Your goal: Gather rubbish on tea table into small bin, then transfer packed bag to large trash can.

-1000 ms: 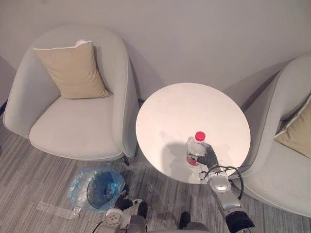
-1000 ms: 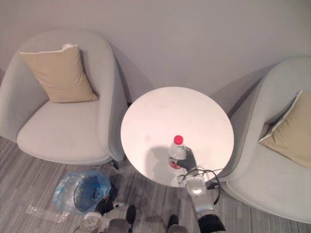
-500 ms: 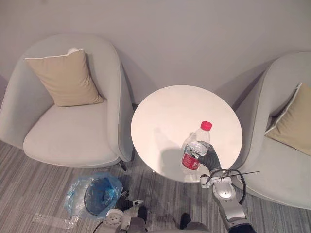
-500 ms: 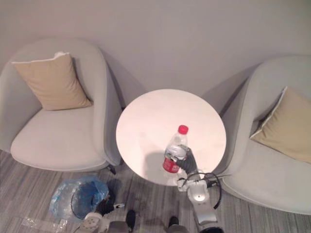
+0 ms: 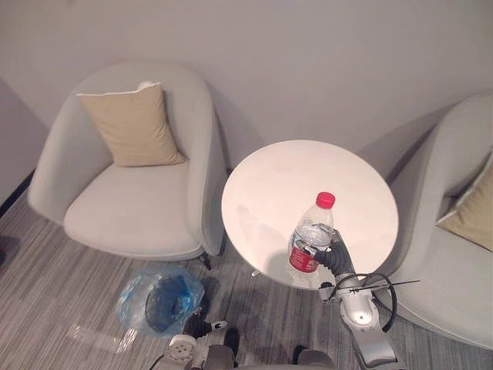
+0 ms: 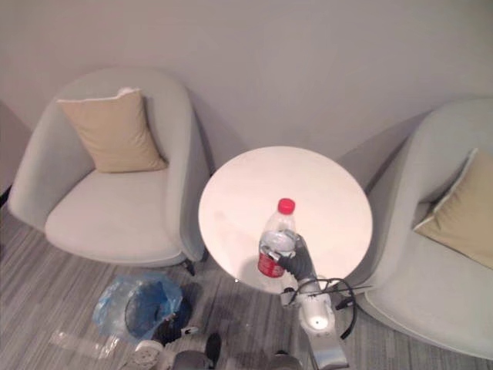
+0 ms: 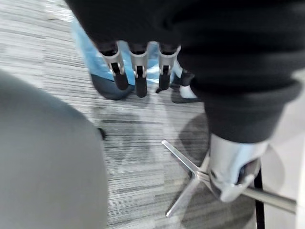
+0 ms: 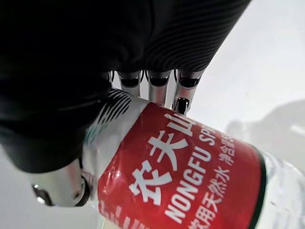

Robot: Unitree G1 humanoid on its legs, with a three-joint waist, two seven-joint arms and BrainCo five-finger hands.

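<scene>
**Right hand carrying the bottle over the tea table.** The right hand [image 5: 333,259] is gripping a clear plastic bottle [image 5: 311,240] with a red cap and a red label, its fingers [image 8: 157,88] curling round the label band. The bottle is leaning slightly from upright over the near right part of the round white tea table [image 5: 269,173], seemingly hanging just clear of the top. It is looking close to empty, so it is probably handling as a light load. Its thin wall is likely giving and crackling under a hard squeeze, and the glossy label is offering a slick surface. A moderate hold at mid-body, on the label, is therefore suiting it better than a hold at the cap. The left hand [image 7: 137,71] is hanging low with its fingers relaxed and holding nothing. It is hanging above the grey striped carpet [image 5: 69,270], close to the small bin [image 5: 165,299]. The bin is standing on the floor to the near left of the table, with a blue bag [image 5: 129,299] lining it and spilling over its rim. The tabletop is presenting a smooth, hard, pale surface. A pale grey left armchair [image 5: 131,208] and right armchair [image 5: 454,277] are flanking the table, each bearing a tan cushion [image 5: 132,125], and both are backing onto a plain wall [image 5: 308,62].
</scene>
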